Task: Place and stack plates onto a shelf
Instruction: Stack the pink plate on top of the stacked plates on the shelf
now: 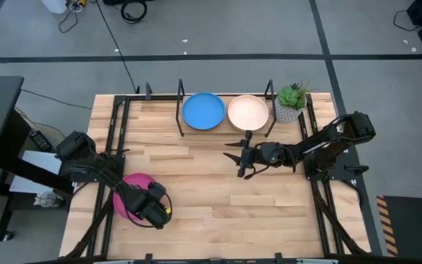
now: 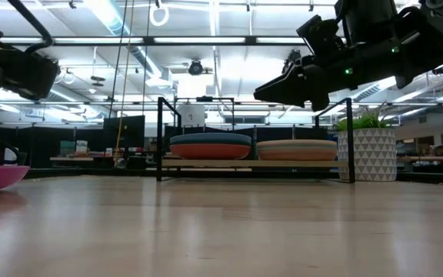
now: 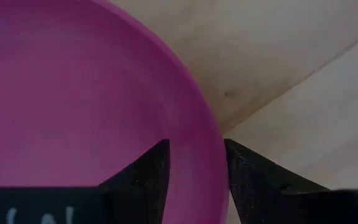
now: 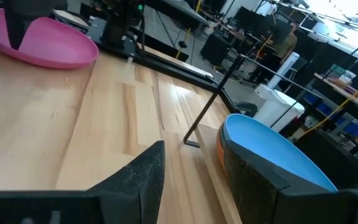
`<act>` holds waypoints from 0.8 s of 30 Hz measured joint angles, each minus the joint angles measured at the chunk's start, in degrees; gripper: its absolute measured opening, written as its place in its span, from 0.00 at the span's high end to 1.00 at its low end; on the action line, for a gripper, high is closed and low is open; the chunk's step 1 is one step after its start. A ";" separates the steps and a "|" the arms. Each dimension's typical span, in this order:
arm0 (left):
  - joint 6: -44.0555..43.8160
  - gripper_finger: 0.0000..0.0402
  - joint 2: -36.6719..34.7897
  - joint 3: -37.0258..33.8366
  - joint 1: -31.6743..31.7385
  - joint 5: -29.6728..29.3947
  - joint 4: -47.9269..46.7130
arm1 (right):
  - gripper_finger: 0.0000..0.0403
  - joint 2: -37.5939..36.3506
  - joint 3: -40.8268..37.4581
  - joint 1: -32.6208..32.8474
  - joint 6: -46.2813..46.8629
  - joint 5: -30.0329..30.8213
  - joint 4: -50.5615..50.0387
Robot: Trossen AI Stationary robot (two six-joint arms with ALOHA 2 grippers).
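The magenta plate (image 1: 132,189) lies near the table's near left corner, with my left gripper (image 1: 157,207) part open around its near-right rim. The shelf (image 1: 180,117) stands at the far edge. On it the blue plate (image 1: 204,111) tops the orange plate (image 2: 206,151), and the cream plate (image 1: 248,112) tops a tan plate (image 2: 296,155). My right gripper (image 1: 235,158) hangs open above the table in front of the shelf, pointing left and holding nothing. In the right wrist view the blue plate (image 4: 272,149) shows just past its fingers. The cream and tan plates are not visible. My left gripper (image 3: 196,186) straddles the magenta plate's rim (image 3: 211,163), one finger (image 3: 151,171) inside the bowl and the other finger (image 3: 253,180) outside it. It comes from above, slanting down. Seen from the right wrist, the magenta plate (image 4: 51,43) lies flat on the table.
A small green plant in a patterned white pot (image 1: 291,103) stands at the shelf's right end. Black rails run along both table sides. Bare wooden tabletop (image 1: 204,198) lies between the magenta plate and the shelf.
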 joint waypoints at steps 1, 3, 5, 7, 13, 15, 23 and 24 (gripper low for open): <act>0.26 0.62 0.44 0.00 0.00 0.30 -0.01 | 0.58 0.00 0.00 -0.06 0.00 0.00 0.00; 1.14 0.64 0.93 0.00 0.00 0.82 0.07 | 0.58 0.00 0.00 -0.11 0.01 0.00 0.00; 1.70 0.67 1.16 0.00 0.04 1.08 0.21 | 0.58 0.00 0.00 -0.09 0.01 -0.06 0.08; 1.79 0.72 1.16 0.04 0.15 1.10 0.43 | 0.58 0.00 0.00 -0.11 0.00 -0.20 0.07; 4.12 0.93 1.01 1.35 0.15 3.49 0.19 | 0.58 0.00 0.00 -0.11 0.25 -1.51 -0.08; 7.03 0.95 1.10 3.46 0.35 3.74 -1.99 | 0.58 0.00 0.00 -0.11 0.66 -1.51 -0.25; 34.45 0.96 1.16 18.30 1.18 -0.13 -5.61 | 0.58 0.00 0.00 -0.09 3.35 -1.53 -2.18; 39.33 0.96 1.16 20.01 1.18 -1.16 -5.69 | 0.58 0.00 0.00 -0.06 3.51 -1.53 -2.64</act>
